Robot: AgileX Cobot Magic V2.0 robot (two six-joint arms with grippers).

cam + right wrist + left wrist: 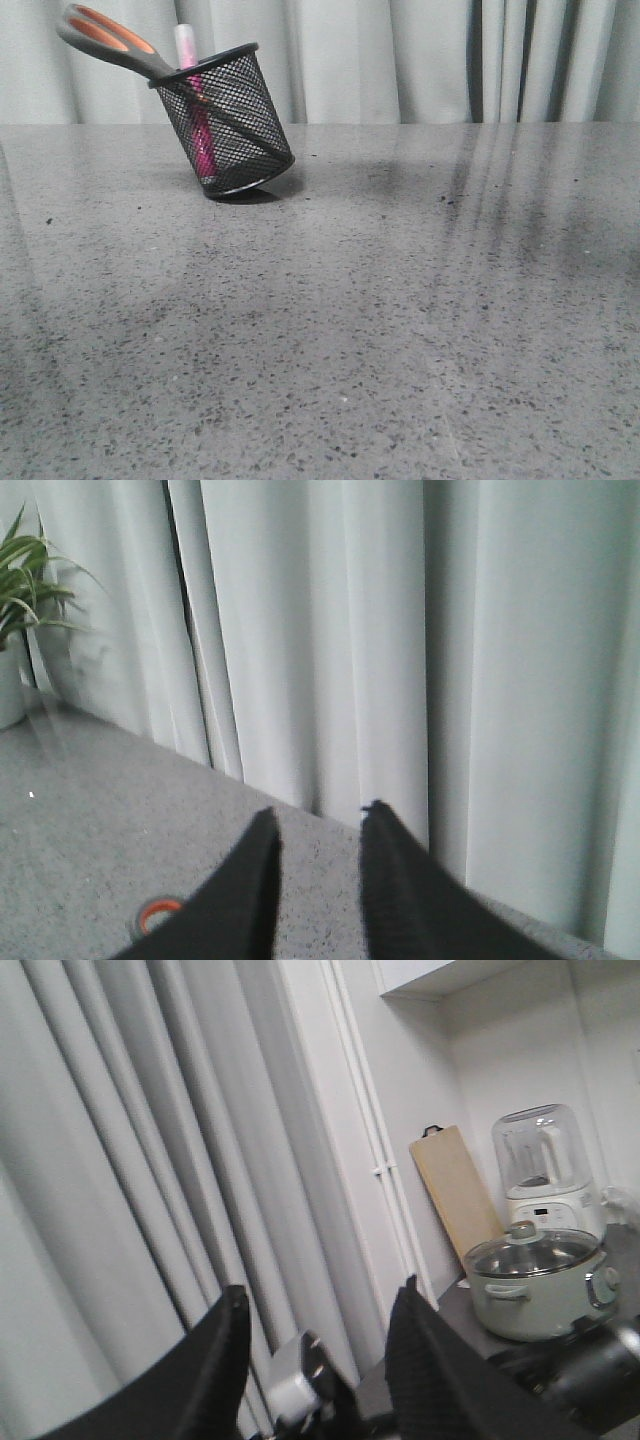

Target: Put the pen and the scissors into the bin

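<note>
The bin (232,118), a black wire-mesh cup, stands tilted to the left at the far left of the table, resting on one edge of its base. The scissors (112,40) sit in it blades down, with the grey and orange handles sticking out over the rim to the upper left. The pen (199,125) stands inside, its whitish cap above the rim. Neither gripper shows in the front view. My left gripper (324,1288) is open and empty, facing the curtains. My right gripper (320,810) is open and empty above the table's far edge.
The grey speckled table (380,320) ends at pale curtains (420,60). The right wrist view shows a small orange ring (155,912) low by one finger and a potted plant (22,590). The left wrist view shows a pot (535,1285), a blender (545,1165) and a wooden board (455,1195).
</note>
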